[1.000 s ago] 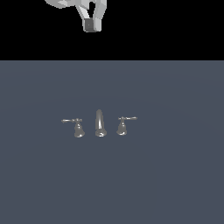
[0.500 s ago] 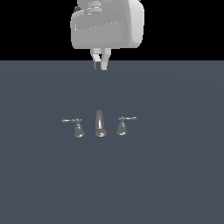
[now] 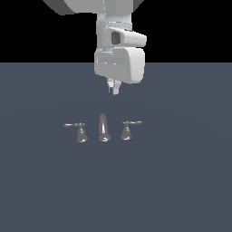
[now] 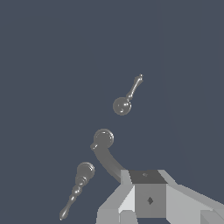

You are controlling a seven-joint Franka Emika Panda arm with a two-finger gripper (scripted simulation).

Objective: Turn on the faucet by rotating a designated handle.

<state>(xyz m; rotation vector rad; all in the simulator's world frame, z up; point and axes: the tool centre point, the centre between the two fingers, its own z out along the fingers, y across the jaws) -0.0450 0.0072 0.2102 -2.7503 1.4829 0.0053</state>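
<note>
While your gripper (image 3: 113, 89) hangs above the spout (image 3: 103, 127) with fingertips near together and empty, the handle (image 3: 127, 129) sits on the exterior view's right; descend straight and you risk striking the spout, or grabbing the mirror handle (image 3: 80, 132).

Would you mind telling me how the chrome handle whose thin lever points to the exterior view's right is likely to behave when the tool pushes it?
The chrome bell-shaped handle looks rigid metal, so it probably won't flex. Its thin lever sticks out sideways from a fixed-looking base, so it should pivot rather than tip. The glossy finish may let the tool slip.
</note>
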